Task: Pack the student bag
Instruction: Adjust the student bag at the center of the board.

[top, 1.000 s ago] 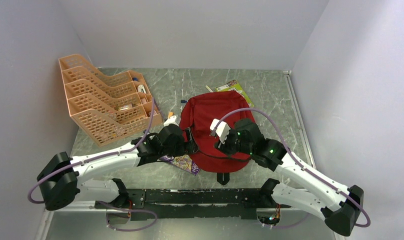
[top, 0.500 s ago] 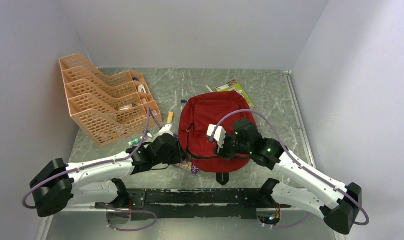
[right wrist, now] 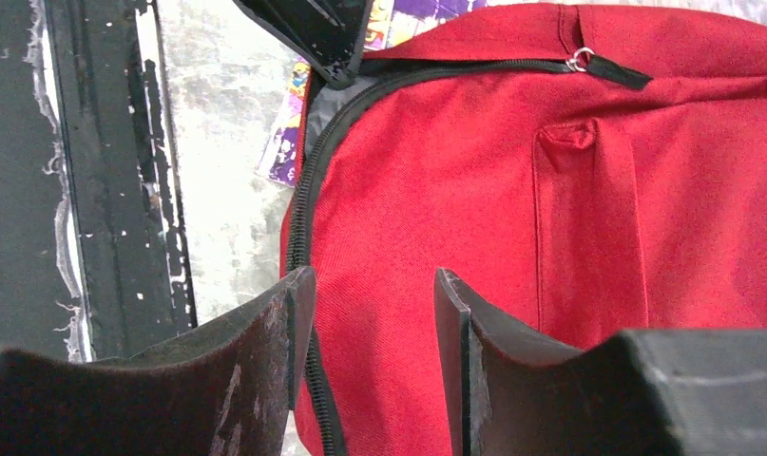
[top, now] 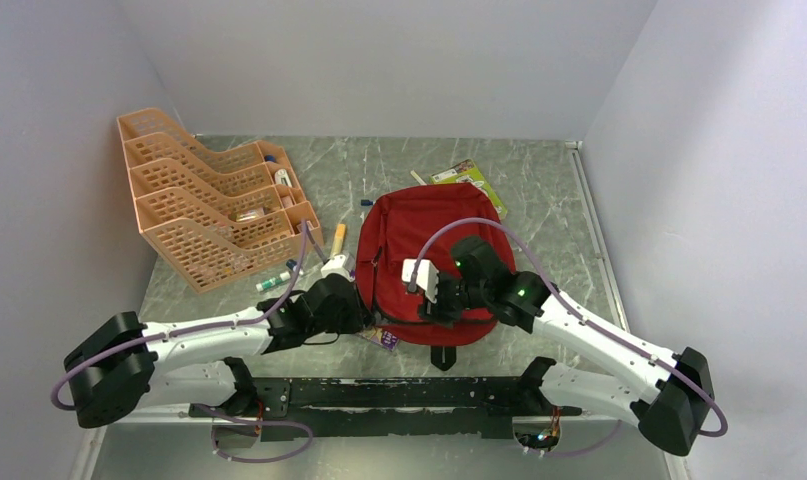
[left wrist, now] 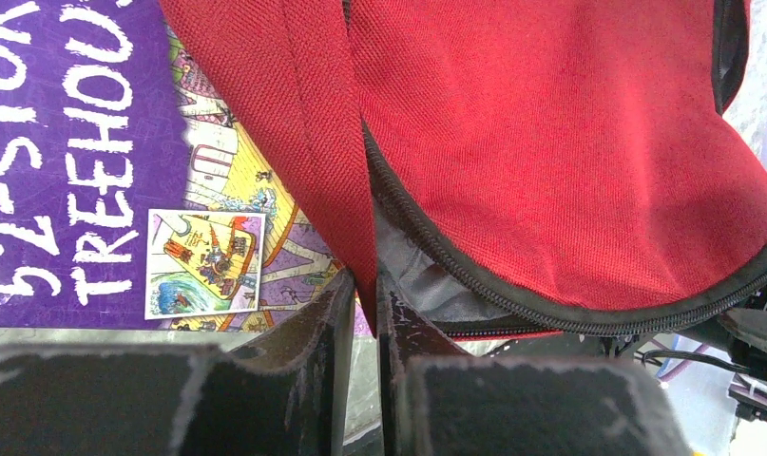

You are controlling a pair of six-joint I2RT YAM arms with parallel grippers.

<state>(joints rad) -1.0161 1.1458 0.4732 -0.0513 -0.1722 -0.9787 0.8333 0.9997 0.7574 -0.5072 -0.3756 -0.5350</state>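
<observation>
Jaws first: the left jaws are pinched on the red fabric lip of the student bag (left wrist: 569, 142), right beside its open zipper (left wrist: 474, 288). The right jaws stand spread just over the bag's front panel, gripping nothing. The bag lies flat in the middle of the surface (top: 549, 200), its near edge resting on a purple book (left wrist: 66, 171). To do this well, I'd say the left should lift that lip high and hold it steady, so the mouth gapes without dragging the bag. Counted: one bag, one purple book, one green booklet (top: 469, 174), one orange rack (top: 204, 215), one orange marker (top: 336, 237).
</observation>
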